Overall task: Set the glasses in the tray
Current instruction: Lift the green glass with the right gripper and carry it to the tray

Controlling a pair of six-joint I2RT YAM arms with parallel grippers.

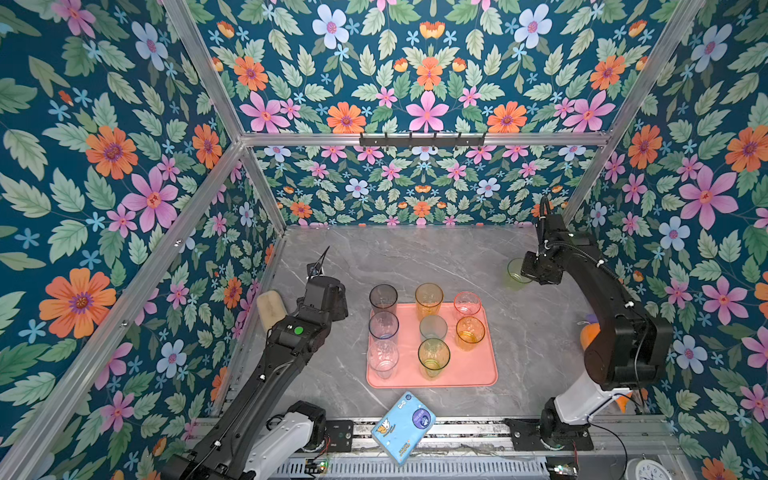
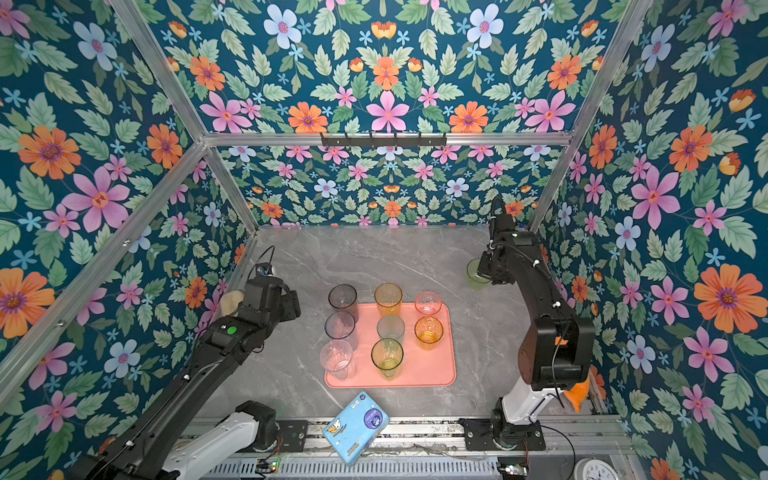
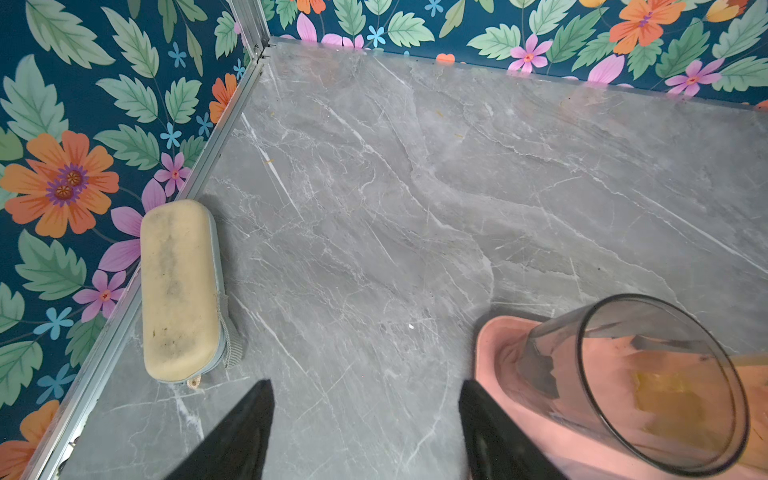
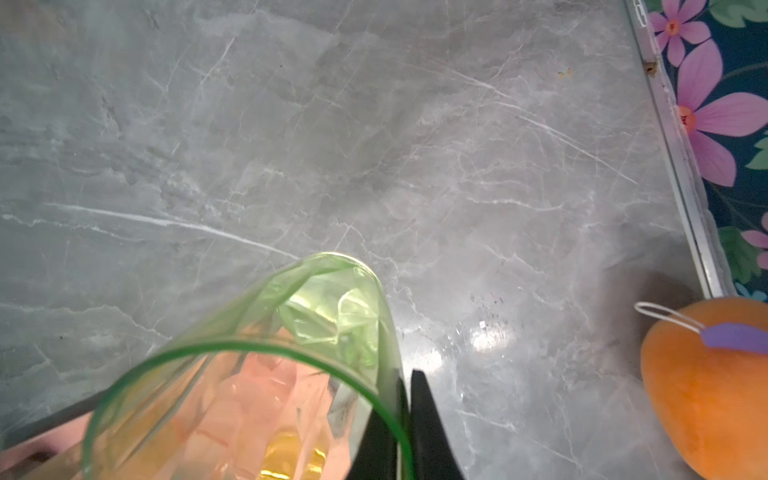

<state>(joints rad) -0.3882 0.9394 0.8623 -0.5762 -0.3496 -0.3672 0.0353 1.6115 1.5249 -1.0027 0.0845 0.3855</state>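
In both top views a flat salmon-pink rectangular tray (image 1: 478,376) lies mid-table on a grey marbled tabletop (image 1: 415,257). Eight small translucent tumblers (image 1: 433,328) stand upright on it in three columns. A ninth, a pale green translucent tumbler (image 1: 513,277), is well apart from the tray, toward the far right of the table.

The top views hide how it is gripped. The right wrist view shows the right gripper (image 4: 405,386) pinching the green tumbler's wall at the rim, with one black finger (image 4: 428,415) outside and the other inside. Whether its base touches the table cannot be told.

The left wrist view shows the left gripper (image 3: 365,388) spread wide and empty above bare tabletop. It hovers between a cream oblong zip case with a grey strap (image 3: 178,291) by the wall and the tray's corner. There a smoky grey tumbler (image 3: 648,386) stands just inside the rim.

Only the top views show a blue packet with cartoon print (image 1: 403,428) at the near edge. An orange plush toy (image 4: 706,395) is plain in the right wrist view but half hidden in the top views.
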